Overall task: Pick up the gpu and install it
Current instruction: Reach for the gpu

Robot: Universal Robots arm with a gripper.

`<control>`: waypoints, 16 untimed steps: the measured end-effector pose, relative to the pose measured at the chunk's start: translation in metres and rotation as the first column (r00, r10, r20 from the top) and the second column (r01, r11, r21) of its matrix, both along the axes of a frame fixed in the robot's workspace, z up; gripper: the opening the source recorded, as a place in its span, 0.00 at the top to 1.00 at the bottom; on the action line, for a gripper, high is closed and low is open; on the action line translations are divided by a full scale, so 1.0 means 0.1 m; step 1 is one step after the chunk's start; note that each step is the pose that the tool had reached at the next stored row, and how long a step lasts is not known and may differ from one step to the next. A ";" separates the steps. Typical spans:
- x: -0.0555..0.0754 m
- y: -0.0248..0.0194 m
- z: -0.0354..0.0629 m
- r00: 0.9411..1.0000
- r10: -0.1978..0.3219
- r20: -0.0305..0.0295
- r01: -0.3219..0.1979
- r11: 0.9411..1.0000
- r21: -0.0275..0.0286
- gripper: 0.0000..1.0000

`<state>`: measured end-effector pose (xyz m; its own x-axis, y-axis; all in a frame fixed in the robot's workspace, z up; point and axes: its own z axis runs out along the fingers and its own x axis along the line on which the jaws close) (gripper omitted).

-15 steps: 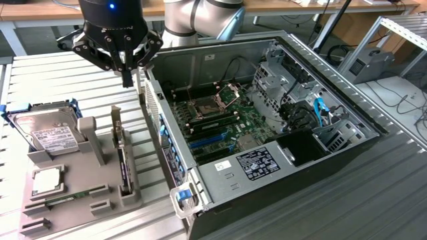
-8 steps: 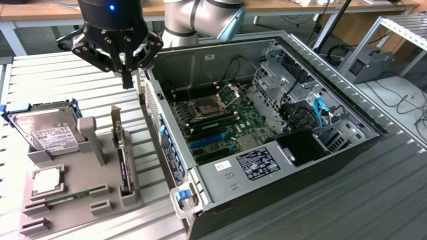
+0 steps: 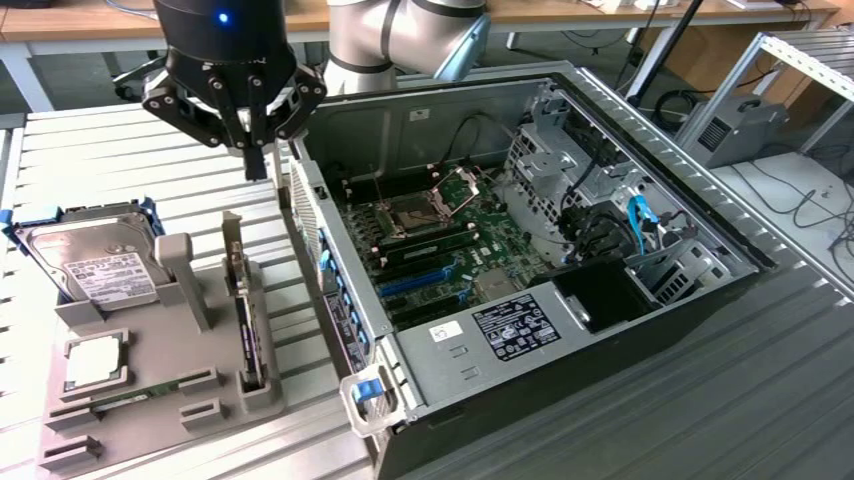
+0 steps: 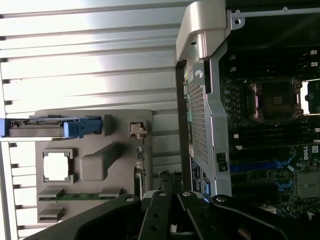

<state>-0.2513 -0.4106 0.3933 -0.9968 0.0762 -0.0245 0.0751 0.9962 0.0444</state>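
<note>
The gpu [image 3: 244,310] stands on its edge in a slot of the grey holder [image 3: 174,385], a thin dark card with a pale end bracket. My gripper [image 3: 254,170] hangs above the far end of that holder, between it and the open computer case [image 3: 400,120]; its fingers are shut with nothing between them. In the wrist view the gpu [image 4: 140,165] shows edge-on, just beyond my gripper [image 4: 169,192]. Blue expansion slots [image 3: 416,285] lie on the motherboard inside the case.
The holder also carries a silver hard drive [image 3: 91,268] in a blue frame, a square processor [image 3: 94,360] and a green memory stick [image 3: 134,392]. The case's side wall [image 3: 320,260] stands close beside the holder. A slatted metal table [image 3: 120,160] lies underneath.
</note>
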 end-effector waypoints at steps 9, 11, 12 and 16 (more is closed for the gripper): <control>-0.02 -0.021 0.000 1.000 0.000 0.000 0.000 1.000 0.000 0.89; -0.02 -0.025 0.000 1.000 0.000 0.000 0.000 1.000 0.000 0.89; -0.02 -0.028 0.000 1.000 0.000 0.000 0.000 1.000 0.000 0.89; -0.03 -0.037 0.000 1.000 0.000 0.000 0.000 1.000 0.000 0.89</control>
<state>-0.2541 -0.4143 0.3933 -0.9968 0.0762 -0.0244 0.0751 0.9962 0.0443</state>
